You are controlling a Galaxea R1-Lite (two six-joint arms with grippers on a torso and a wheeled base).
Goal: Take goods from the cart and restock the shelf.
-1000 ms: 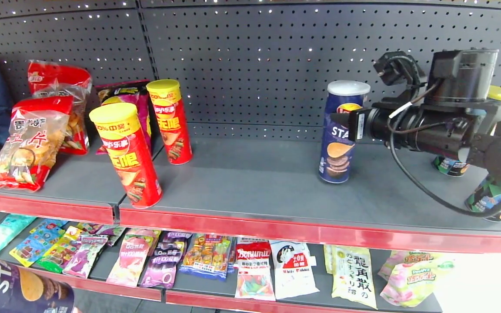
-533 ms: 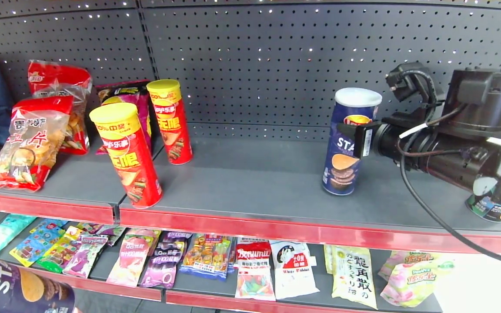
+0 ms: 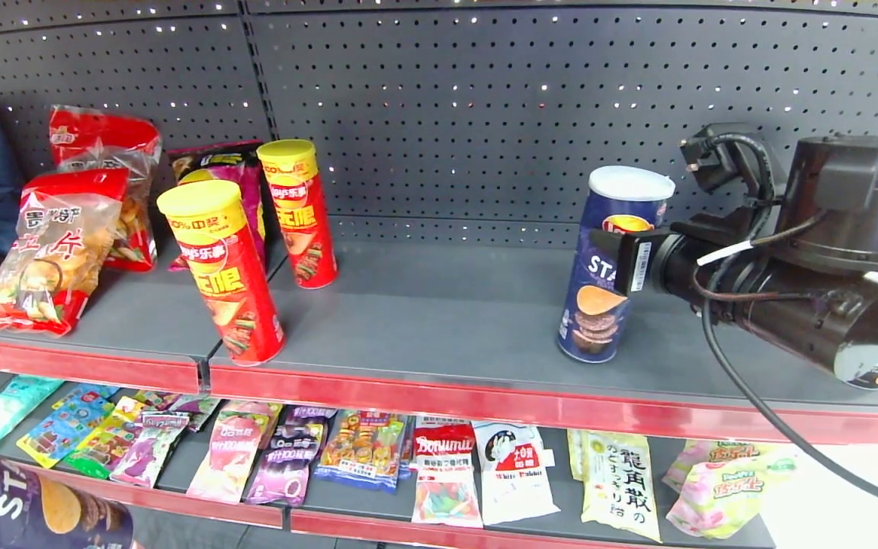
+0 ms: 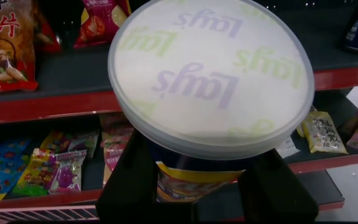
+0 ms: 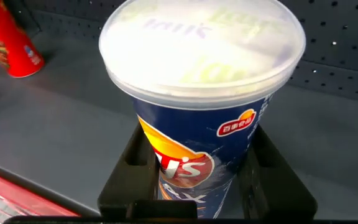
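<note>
Right gripper (image 3: pixel 613 255): jaws clamped on tall blue cardboard crisp can with white plastic lid (image 3: pixel 599 305), upright on or just over the grey metal shelf with red front lip (image 3: pixel 439 328), right of centre, near the front edge. Whether the base touches I cannot tell; not yet released. Left gripper (image 4: pixel 197 186): jaws clamped on second blue lidded can (image 4: pixel 210 74), low at near left, below the shelf, judged next in line. Labels: white lettering, stacked-crisp picture, faint script on the lids. Red tube with yellow lid (image 3: pixel 222 282) at left bears yellow characters.

Shop, pegboard-backed shelf (image 3: pixel 439 320), snack packets (image 3: pixel 439 465), chip cans (image 3: pixel 222 274)
</note>
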